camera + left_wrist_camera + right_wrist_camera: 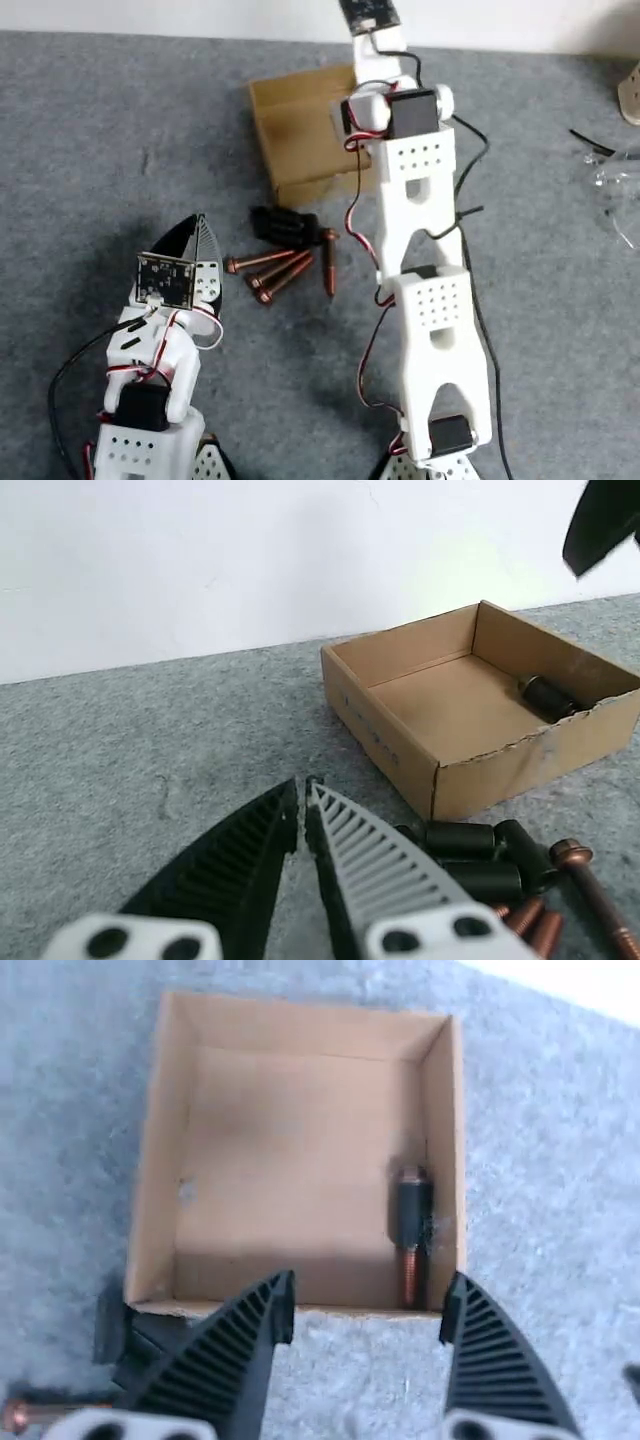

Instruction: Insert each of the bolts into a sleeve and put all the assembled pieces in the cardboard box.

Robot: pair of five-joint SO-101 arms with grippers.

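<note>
Your right claw (370, 1282) hangs released, jaws wide, above the rim of the box (300, 1022). One sleeved bolt (412, 1225) lies inside the box against a side wall. Just outside the box, black sleeves (284, 225) huddle on the grey worktop (90, 140), with loose bolts (285, 272) fanned out just beyond them. Your left claw (200, 230) sits clenched and empty, farther from the box than the bolts.
</note>
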